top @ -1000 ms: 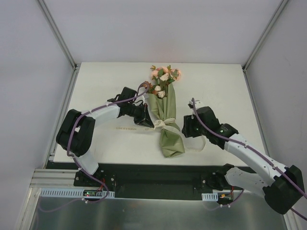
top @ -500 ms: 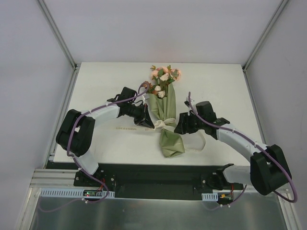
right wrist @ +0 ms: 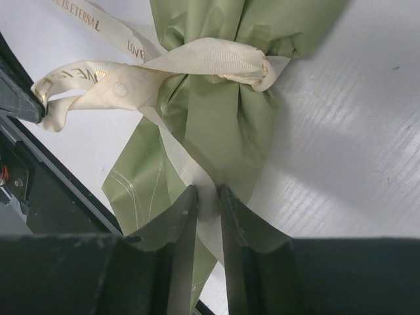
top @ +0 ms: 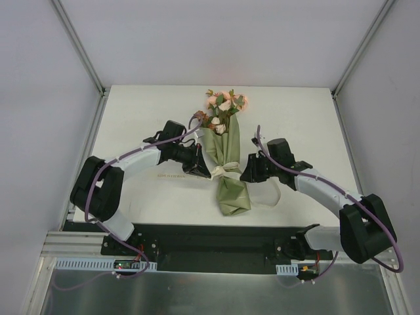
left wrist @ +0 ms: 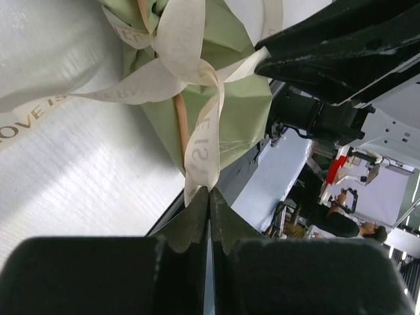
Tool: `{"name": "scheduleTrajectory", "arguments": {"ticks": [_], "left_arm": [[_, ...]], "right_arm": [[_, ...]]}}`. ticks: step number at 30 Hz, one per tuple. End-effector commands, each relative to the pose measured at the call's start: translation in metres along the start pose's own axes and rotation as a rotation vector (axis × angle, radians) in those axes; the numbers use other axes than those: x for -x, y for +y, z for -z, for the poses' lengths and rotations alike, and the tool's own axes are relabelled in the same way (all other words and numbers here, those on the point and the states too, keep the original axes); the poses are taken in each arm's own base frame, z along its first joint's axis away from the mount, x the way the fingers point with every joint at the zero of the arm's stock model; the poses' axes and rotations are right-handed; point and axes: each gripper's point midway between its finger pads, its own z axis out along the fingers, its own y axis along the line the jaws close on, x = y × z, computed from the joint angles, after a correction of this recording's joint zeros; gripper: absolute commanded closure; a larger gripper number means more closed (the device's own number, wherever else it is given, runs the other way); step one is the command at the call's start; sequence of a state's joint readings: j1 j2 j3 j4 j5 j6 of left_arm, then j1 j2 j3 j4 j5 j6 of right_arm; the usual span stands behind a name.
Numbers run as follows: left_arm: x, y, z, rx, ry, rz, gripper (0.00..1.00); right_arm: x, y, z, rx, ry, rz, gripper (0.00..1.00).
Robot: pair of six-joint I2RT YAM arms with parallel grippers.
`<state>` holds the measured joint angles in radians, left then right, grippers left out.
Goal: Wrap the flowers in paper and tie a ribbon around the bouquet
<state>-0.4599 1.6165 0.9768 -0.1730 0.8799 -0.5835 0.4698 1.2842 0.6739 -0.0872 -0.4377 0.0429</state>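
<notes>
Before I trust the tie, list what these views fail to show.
Flowers: beyond the top edge in both wrist views.
Ribbon lettering: right wrist view, runs off the top edge; top view, too small.
Ribbon tail past the right gripper: right wrist view, hidden by its fingers.
Left gripper fingertips: top view, too small and dark.
</notes>
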Motion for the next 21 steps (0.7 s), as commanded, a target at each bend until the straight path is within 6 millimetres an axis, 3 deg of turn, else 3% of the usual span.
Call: {"name": "scheduleTrajectory", "arguments": {"ticks": [1, 6, 13, 19, 21], "left_arm": [[-0.012, -0.008, 0.006, -0.006, 0.0, -0.051, 1.0], [-0.02, -0.002, 0.005, 0.027, -0.007, -0.049, 1.0], [-0.044, 0.003, 0.003, 0.098, 0.005, -0.082, 1.0], [-0.068, 0.004, -0.003, 0.141, 0.049, -0.091, 1.0], [-0.07, 0.005, 0.0, 0.162, 0.047, -0.09, 0.87]], "right_arm": [[0.027, 0.002, 0.005, -0.02, -0.071, 0.014, 0.77], [0.04, 0.006, 0.006, -0.022, -0.086, 0.022, 0.78], [0.051, 0.007, -0.002, -0.036, -0.056, -0.024, 0.88], [0.046, 0.01, -0.011, -0.015, 0.005, -0.077, 0.96], [0.041, 0.01, -0.01, -0.013, 0.021, -0.077, 0.98]]}}
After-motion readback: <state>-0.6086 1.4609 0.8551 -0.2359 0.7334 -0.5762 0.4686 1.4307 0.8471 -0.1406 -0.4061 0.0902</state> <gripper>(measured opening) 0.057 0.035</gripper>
